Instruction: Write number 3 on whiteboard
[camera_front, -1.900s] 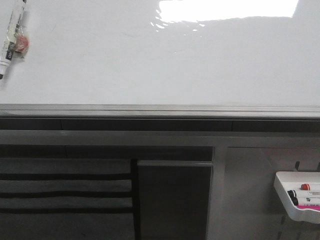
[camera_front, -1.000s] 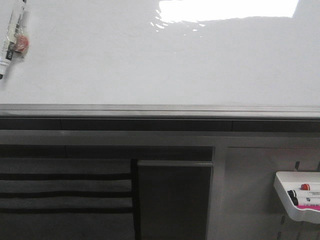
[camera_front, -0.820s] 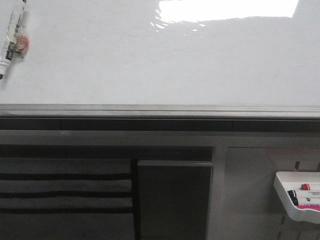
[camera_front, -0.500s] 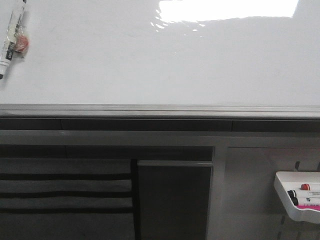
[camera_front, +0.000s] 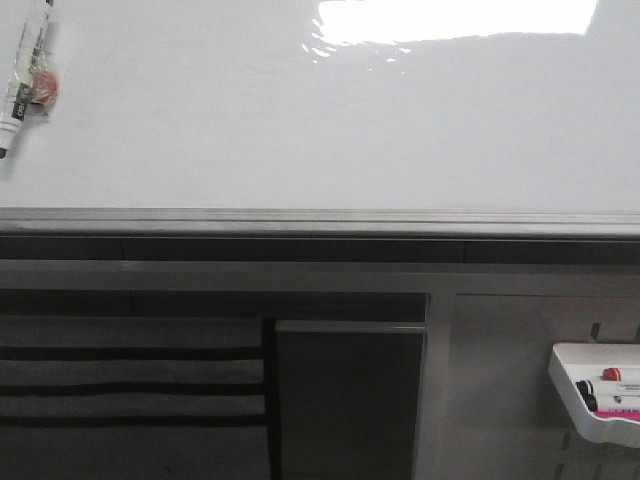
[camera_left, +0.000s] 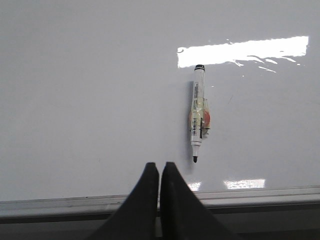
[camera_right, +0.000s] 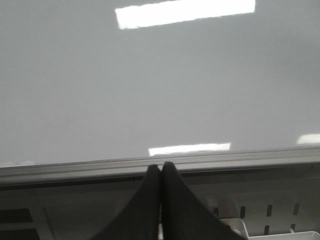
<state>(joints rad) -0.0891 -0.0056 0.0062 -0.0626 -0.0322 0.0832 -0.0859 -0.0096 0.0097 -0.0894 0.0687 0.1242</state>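
Note:
The whiteboard (camera_front: 330, 130) is large, glossy and white, with a grey metal edge strip along its near side. No number 3 shows on it. A white uncapped marker (camera_front: 22, 80) lies on its far left, also seen in the left wrist view as the marker (camera_left: 198, 114), black tip toward the board's edge. My left gripper (camera_left: 160, 165) is shut and empty, just short of the marker's tip and a little to its side. My right gripper (camera_right: 161, 166) is shut and empty, over the whiteboard's edge strip (camera_right: 200, 162). Neither gripper shows in the front view.
A small white tray (camera_front: 595, 395) with several markers hangs below the board at the right. Dark panels and a grey slatted surface (camera_front: 130, 385) lie under the edge strip. Bright light glare (camera_front: 455, 20) sits on the board's far side.
The front view has shifted very slightly; the marker and the tray sit a few pixels differently. Nothing on the board has moved.

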